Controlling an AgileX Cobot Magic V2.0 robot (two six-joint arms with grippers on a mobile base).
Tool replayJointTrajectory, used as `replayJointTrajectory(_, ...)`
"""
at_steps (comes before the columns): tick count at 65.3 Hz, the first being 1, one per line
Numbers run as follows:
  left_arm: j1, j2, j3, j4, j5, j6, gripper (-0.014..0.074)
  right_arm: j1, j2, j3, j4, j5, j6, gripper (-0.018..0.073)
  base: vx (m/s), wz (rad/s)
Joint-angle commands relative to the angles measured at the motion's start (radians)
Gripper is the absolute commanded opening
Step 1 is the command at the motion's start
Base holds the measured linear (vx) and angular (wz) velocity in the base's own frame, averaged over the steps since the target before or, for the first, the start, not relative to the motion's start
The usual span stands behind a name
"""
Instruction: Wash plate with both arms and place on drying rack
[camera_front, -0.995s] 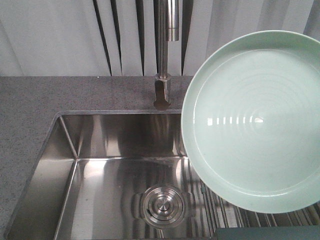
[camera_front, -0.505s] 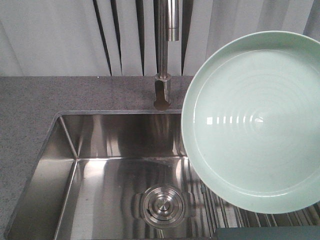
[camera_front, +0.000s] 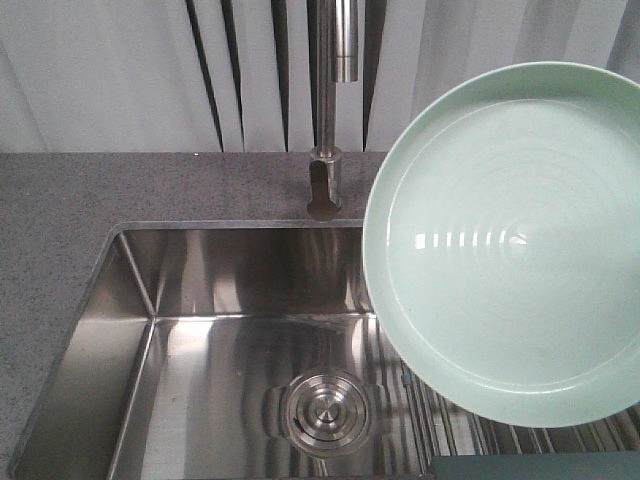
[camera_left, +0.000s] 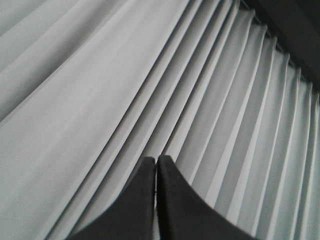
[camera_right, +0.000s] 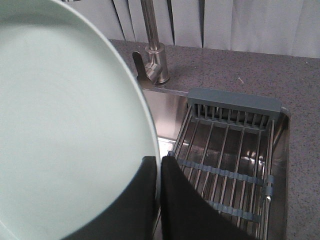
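Right tool clamps the rim of the plate, held tilted above the drying rack at the sink's right end, near the bench's front edge. Left tool, fingers pressed together and empty, faces a curtain.

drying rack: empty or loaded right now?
Empty, as far as visible. The right wrist view shows the drying rack with bare rods; the plate is clamped in the right gripper, not on it.
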Motion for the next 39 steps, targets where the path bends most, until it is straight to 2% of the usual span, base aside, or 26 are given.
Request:
replayJointTrajectory(1, -0.002, -0.014, -0.003, -0.034, -0.013, -0.159, -0.0006, 0.000, 0.006, -0.024, 0.043, -0.065, -0.005, -0.0006, 0.00, 0.00)
replayJointTrajectory(7, -0.002, -0.014, -0.078, 0.007, 0.139, -0.244, -0.0006, 0.000, 0.006, -0.024, 0.041, -0.080, -0.005, -0.0006, 0.00, 0.00)
replayJointTrajectory(12, -0.002, -0.001, -0.159, 0.081, 0.260, -0.246, -0.0006, 0.000, 0.006, -0.024, 0.041, -0.110, 0.004, -0.0006, 0.00, 0.00)
replayJointTrajectory(18, -0.002, 0.054, -0.264, 0.199, 0.329, -0.247, -0.0006, 0.000, 0.006, -0.024, 0.032, -0.151, 0.022, -0.0006, 0.00, 0.00)
replayJointTrajectory(25, -0.002, 0.167, -0.359, 0.330, 0.325, -0.257, -0.0006, 0.000, 0.006, -0.024, -0.036, -0.232, 0.062, -0.0006, 0.00, 0.00)
replayJointTrajectory(31, -0.002, 0.303, -0.426, 0.424, 0.290, -0.343, -0.0006, 0.000, 0.006, -0.024, -0.126, -0.287, 0.127, -0.0006, 0.00, 0.00)
replayJointTrajectory(35, -0.002, 0.402, -0.461, 0.526, 0.248, -0.409, -0.0006, 0.000, 0.006, -0.024, -0.211, -0.308, 0.177, -0.0006, 0.00, 0.00)
replayJointTrajectory(39, -0.002, 0.526, -0.500, 0.666, 0.197, -0.463, -0.0006, 0.000, 0.006, -0.024, -0.275, -0.310, 0.226, -0.0006, 0.00, 0.00)
